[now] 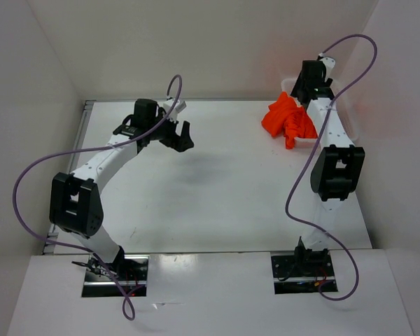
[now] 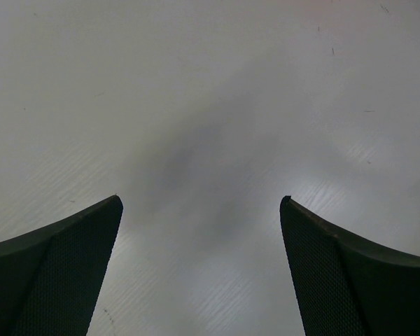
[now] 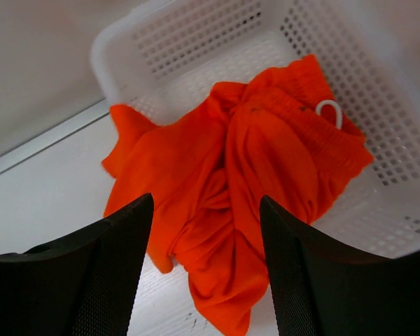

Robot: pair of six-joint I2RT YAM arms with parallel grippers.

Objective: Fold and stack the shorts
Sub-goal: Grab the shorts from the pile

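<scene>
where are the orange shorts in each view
Top external: the shorts lie bunched at the table's far right, beside the right arm's wrist.
Left wrist: not in it; only bare table between the left gripper's fingers.
Right wrist: the shorts fill the centre, spilling from a white basket onto the table, ahead of the right gripper.
Shared landmark: the white table, in all three views.

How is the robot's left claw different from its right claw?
The left gripper has its jaws spread wide; the right gripper has them closer together. The left gripper has only the white table showing between its fingers; the right gripper has the orange shorts between its fingers, and they spill out of a white basket. Both have two dark, textured fingers.
</scene>
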